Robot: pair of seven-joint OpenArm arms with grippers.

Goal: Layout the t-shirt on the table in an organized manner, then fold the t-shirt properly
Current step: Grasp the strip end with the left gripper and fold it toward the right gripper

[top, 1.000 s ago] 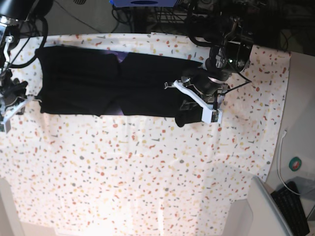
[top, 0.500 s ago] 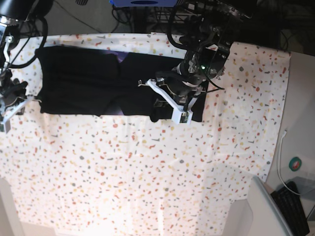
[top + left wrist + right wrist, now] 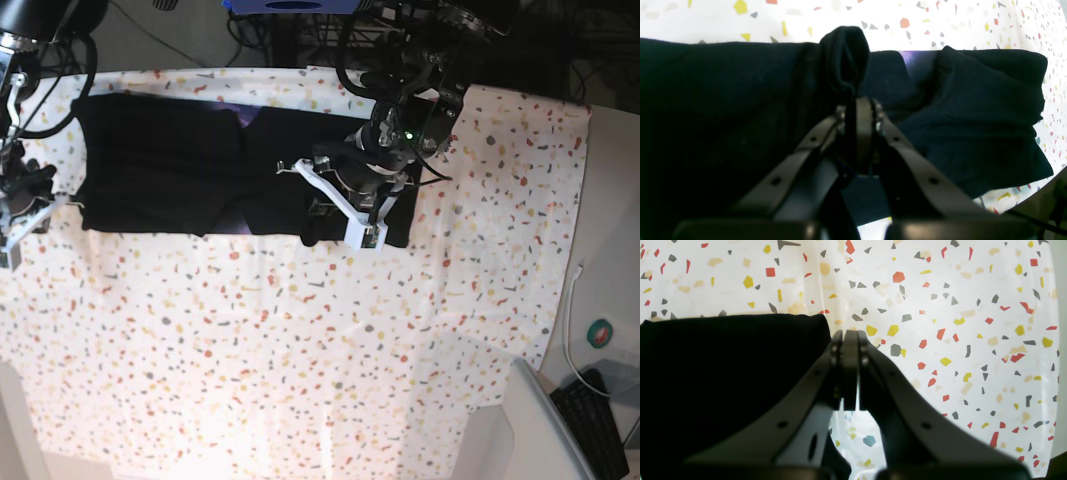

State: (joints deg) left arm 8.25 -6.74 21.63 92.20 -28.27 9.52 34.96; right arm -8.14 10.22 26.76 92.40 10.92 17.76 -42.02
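Dragging: left gripper (image 3: 318, 222), jaws clamped on t-shirt (image 3: 160, 165) hem, now further inward vs. 1 s ago — crosswise fold underway; right gripper (image 3: 850, 340) jaws closed, empty, beside shirt edge.

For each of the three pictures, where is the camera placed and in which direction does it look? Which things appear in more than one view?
Base: high above, looking down on the table, the t-shirt and both arms.
Left wrist: just behind the left gripper, looking along its closed fingers, which pinch a raised fold of the t-shirt.
Right wrist: just behind the right gripper, closed on nothing, beside the t-shirt's edge over the table.
Shared: t-shirt and table appear in all three views; base also shows the left gripper.
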